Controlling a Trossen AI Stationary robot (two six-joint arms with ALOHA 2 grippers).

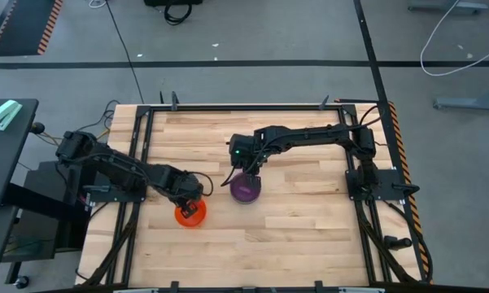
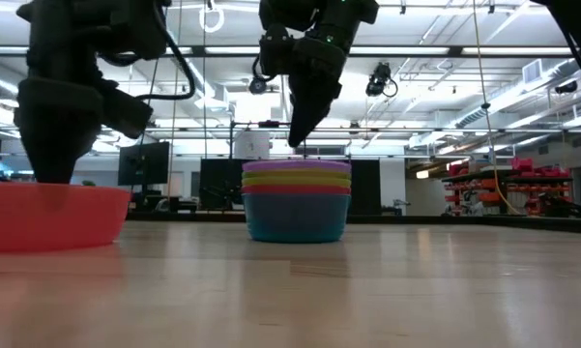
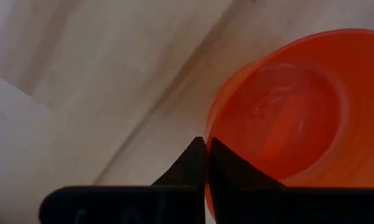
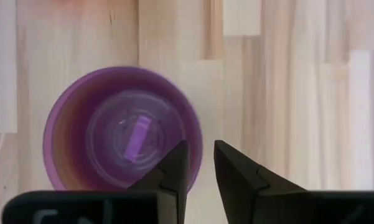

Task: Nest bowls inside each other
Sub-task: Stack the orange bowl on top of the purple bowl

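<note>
An orange-red bowl [image 1: 190, 214] sits upright on the table toward its left near part; it also shows in the low view [image 2: 48, 215]. My left gripper [image 3: 205, 155] is shut at its rim. A stack of nested bowls [image 2: 297, 200] stands on its blue bottom bowl at mid-table, with the purple bowl [image 4: 121, 127] on top and yellow-green and red rims between. My right gripper [image 4: 200, 158] hangs just above the purple bowl's rim, fingers a little open and touching nothing. In the high view it [image 1: 248, 168] is over the stack [image 1: 246, 190]. My left gripper has the orange-red bowl's rim [image 3: 209, 134] pinched between its two fingers, one finger inside the bowl and one outside. The fingers come from above, pointing down. The bowl stands with its base on the table [image 2: 48, 244].
Bare wooden tabletop [image 1: 293, 236] lies around both bowls, framed by black rails [image 1: 354, 175] on all sides. Both arms reach in from the left and right edges, and the two grippers are about a bowl's width apart.
</note>
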